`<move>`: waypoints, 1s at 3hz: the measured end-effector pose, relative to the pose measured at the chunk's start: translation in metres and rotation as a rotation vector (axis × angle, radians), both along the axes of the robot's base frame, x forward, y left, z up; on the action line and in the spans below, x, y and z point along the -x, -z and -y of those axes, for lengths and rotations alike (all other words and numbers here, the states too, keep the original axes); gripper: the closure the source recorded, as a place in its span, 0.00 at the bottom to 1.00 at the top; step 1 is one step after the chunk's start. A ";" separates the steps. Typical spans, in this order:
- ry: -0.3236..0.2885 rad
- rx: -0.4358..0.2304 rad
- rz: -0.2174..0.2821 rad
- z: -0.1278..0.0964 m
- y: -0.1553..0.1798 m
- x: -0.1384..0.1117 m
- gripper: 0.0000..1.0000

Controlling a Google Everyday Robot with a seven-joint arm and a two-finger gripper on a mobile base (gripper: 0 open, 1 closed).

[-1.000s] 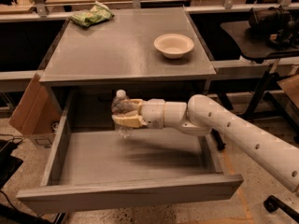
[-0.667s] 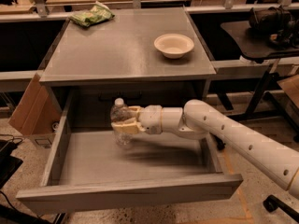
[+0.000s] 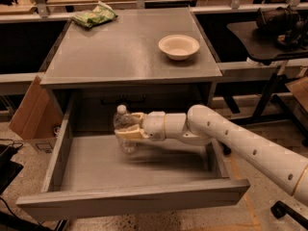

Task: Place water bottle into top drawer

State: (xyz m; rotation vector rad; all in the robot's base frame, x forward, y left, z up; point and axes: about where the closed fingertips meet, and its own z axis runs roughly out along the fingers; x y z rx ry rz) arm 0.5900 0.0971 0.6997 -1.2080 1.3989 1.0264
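Observation:
The water bottle (image 3: pixel 123 124) is a small clear bottle with a white cap, held upright inside the open top drawer (image 3: pixel 134 198). My gripper (image 3: pixel 128 130) reaches in from the right on a white arm and is shut on the bottle's middle. The bottle's base hangs just above or at the drawer floor, toward the back and left of centre. The drawer is pulled fully out from the grey cabinet.
On the cabinet's tabletop (image 3: pixel 120 52) a green snack bag (image 3: pixel 94 16) lies at the back left and a white bowl (image 3: pixel 178 46) stands at the right. A cardboard box (image 3: pixel 30 114) leans at the drawer's left. A dark table (image 3: pixel 269 32) stands to the right.
My gripper has carried the bottle down and slightly left, deeper into the drawer, closer to its floor.

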 end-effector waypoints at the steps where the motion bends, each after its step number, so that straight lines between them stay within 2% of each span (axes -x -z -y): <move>1: -0.004 -0.001 0.000 -0.002 0.000 0.001 0.75; 3: -0.012 -0.002 -0.001 -0.007 -0.001 0.003 0.28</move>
